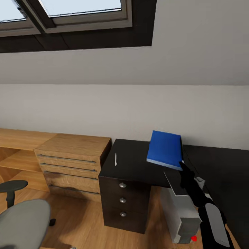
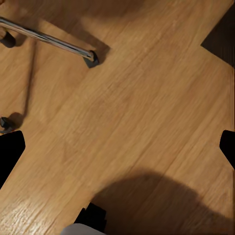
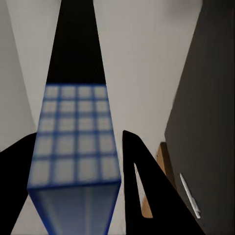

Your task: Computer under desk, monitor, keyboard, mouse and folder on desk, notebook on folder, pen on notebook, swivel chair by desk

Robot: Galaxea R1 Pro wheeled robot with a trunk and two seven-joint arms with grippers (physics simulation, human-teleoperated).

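Note:
My right gripper (image 1: 182, 166) is shut on the near edge of the blue folder (image 1: 165, 148), holding it tilted just above the black desk (image 1: 131, 165). In the right wrist view the folder (image 3: 73, 156) sits between the black fingers (image 3: 142, 191). The thin white pen (image 1: 116, 159) lies on the desk to the folder's left, and the pen (image 3: 190, 198) also shows from the right wrist. The grey computer (image 1: 181, 214) stands on the floor under the desk. The swivel chair (image 1: 20, 221) is at the lower left. My left gripper (image 2: 117, 152) is open over the floor.
A black three-drawer unit (image 1: 122, 200) carries the desk's left end. A light wood drawer cabinet (image 1: 71, 162) stands against it on the left. A chrome chair leg (image 2: 49, 38) with castors crosses the wood floor (image 2: 137, 107). A sloped ceiling with a skylight (image 1: 79, 10) hangs above.

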